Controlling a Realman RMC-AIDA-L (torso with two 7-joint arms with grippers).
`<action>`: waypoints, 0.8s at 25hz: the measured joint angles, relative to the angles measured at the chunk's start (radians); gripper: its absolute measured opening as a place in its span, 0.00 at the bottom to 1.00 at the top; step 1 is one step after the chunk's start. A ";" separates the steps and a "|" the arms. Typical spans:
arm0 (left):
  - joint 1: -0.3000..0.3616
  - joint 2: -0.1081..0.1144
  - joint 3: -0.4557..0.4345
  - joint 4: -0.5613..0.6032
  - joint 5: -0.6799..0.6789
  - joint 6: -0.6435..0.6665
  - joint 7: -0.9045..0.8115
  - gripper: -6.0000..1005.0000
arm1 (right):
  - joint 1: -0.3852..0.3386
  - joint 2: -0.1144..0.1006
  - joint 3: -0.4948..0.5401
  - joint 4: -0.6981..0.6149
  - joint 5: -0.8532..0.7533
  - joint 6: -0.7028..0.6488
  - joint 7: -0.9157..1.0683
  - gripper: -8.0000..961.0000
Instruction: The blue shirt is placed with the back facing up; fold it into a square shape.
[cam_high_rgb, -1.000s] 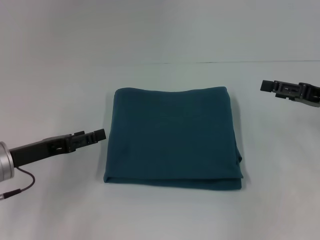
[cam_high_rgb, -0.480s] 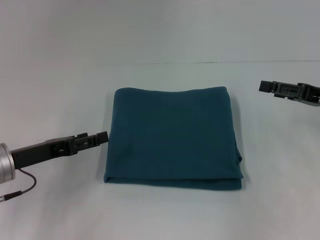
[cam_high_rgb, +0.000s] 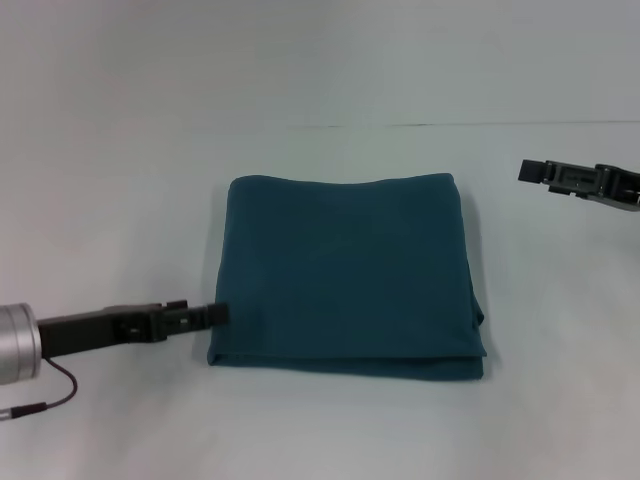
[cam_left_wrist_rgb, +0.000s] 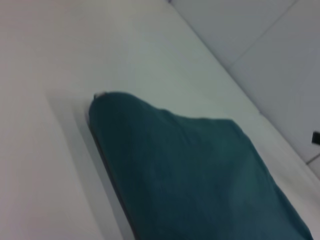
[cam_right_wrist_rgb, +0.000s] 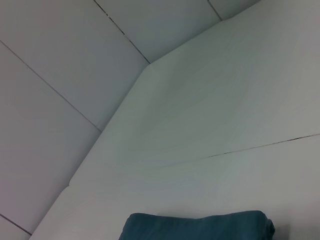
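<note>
1. Head view: the blue shirt (cam_high_rgb: 345, 275) lies folded, roughly square, mid-table.
2. The left gripper (cam_high_rgb: 215, 313) has dropped to its near-left edge, probably tidying; jaw width unclear.
3. The right gripper (cam_high_rgb: 528, 171) hangs apart, unclear.

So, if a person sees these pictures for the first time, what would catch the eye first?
First the blue shirt, folded into a near-square stack in the middle of the white table, plain side up. Next the left gripper, low at the shirt's near left corner, its tip at the folded edge. The right gripper hangs apart, off the far right corner.
</note>
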 joint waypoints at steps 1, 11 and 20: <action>-0.001 0.000 0.009 0.000 0.004 0.000 -0.001 0.93 | 0.001 0.000 0.000 0.000 0.000 0.000 0.001 0.96; -0.004 -0.006 0.051 -0.005 0.018 -0.012 -0.002 0.93 | 0.002 0.000 0.000 0.000 0.000 0.002 0.005 0.96; -0.028 -0.009 0.052 -0.011 0.022 -0.099 -0.003 0.94 | 0.002 0.000 0.000 0.000 0.004 -0.003 0.007 0.96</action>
